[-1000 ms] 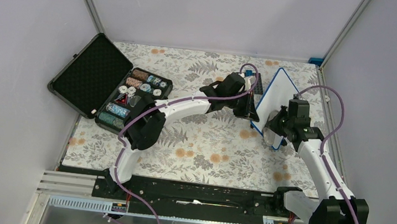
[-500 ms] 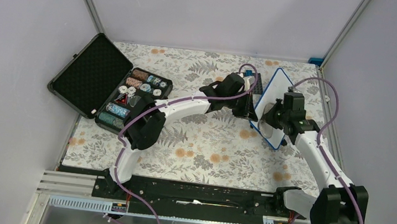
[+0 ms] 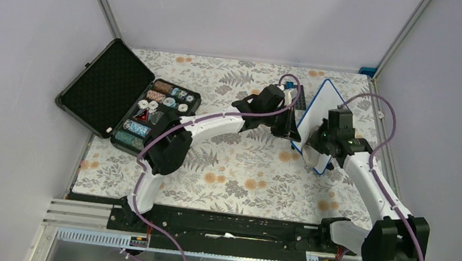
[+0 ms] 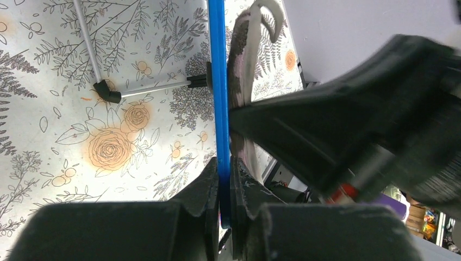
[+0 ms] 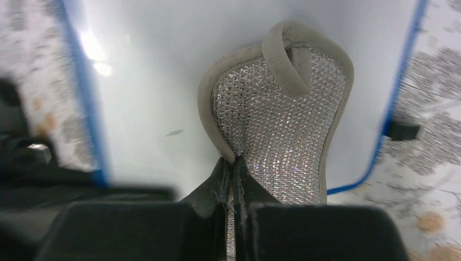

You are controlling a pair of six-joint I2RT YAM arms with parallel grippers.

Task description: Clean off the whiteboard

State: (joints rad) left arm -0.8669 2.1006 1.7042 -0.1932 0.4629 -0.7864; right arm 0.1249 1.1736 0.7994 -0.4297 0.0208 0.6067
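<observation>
The whiteboard (image 3: 319,106), white with a thin blue frame, stands tilted up on its edge at the right. My left gripper (image 3: 292,132) is shut on its blue frame (image 4: 219,81), one finger on each side (image 4: 224,179). My right gripper (image 3: 319,140) is shut on a beige-edged silver mesh pad (image 5: 282,125) and holds it flat against the white face (image 5: 157,81). Its jaws (image 5: 235,174) pinch the pad's side edge. The pad also shows edge-on in the left wrist view (image 4: 242,70). A faint small mark (image 5: 175,132) sits left of the pad.
An open black case (image 3: 100,84) with chips in its tray (image 3: 156,113) lies at the left. A dark plate (image 3: 301,101) sits behind the board. A thin grey rod with black ends (image 4: 106,92) lies on the floral cloth. A wall runs close on the right.
My right gripper has slid the pad up the board and a little left, then eased slightly back. The left arm and the board have stayed put.
</observation>
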